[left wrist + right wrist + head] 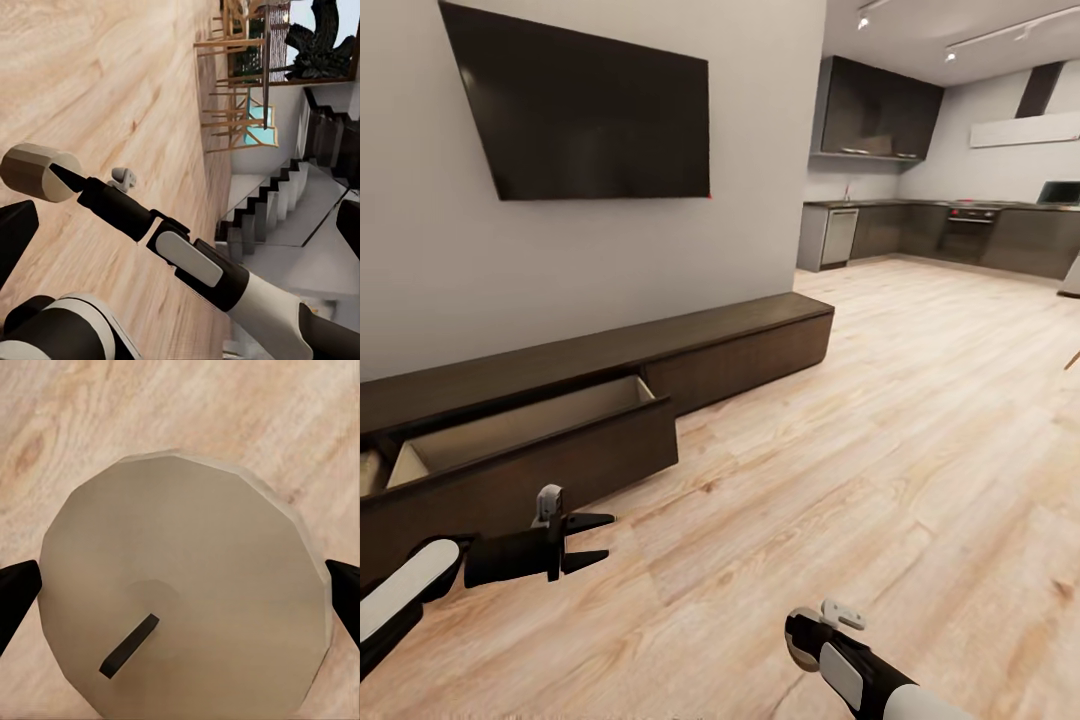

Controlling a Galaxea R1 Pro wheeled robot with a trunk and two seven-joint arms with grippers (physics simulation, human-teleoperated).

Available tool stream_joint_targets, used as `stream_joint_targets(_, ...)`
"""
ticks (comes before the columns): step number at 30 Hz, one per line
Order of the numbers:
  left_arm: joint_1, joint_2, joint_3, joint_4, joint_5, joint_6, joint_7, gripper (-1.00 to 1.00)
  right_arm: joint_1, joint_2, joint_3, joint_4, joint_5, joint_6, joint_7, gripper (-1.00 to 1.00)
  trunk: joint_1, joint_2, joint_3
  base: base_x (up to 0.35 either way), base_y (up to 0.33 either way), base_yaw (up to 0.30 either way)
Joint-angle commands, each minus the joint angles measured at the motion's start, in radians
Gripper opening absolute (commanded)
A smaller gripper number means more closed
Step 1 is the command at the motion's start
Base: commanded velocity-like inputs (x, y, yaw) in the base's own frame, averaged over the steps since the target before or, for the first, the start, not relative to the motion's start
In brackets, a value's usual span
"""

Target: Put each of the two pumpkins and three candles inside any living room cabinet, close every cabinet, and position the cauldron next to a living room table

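A beige candle (184,585) with a short dark wick sat between the two dark fingertips of the right tool (180,592), which was clenched on it; in the left wrist view the same candle (37,171) showed at the end of the right arm, held above the wooden floor (880,420). The left tool (588,540) hung released, its jaws apart and holding nothing, just in front of the cabinet (660,370). That long dark unit stood along the wall under the television (590,100), with one drawer (520,430) pulled out and its pale interior bare as far as the head view showed. Judging from this, one candle was on its way to the drawer; the pumpkins, remaining candles, closing the cabinet and moving the cauldron all appeared left to do.
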Motion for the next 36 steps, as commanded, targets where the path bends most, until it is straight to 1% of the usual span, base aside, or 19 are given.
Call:
stream_joint_targets(1,-0.002,0.000,-0.003,0.001,-0.004,0.000,-0.009,1.00,0.000,-0.001,0.009,-0.003,-0.005,0.003,-0.007,-1.00,0.000,0.000,-0.002,0.000,0.000,0.253)
stream_joint_targets(25,-0.002,-0.001,-0.003,0.001,-0.004,0.000,-0.009,1.00,0.000,-0.001,0.009,-0.003,-0.005,0.003,-0.007,-1.00,0.000,0.000,-0.022,0.001,0.001,0.253)
stream_joint_targets(36,-0.002,-0.001,-0.003,0.001,-0.005,0.000,-0.009,1.00,0.000,-0.001,0.009,-0.003,-0.005,0.003,-0.007,-1.00,0.000,0.000,-0.032,0.067,0.063,0.253)
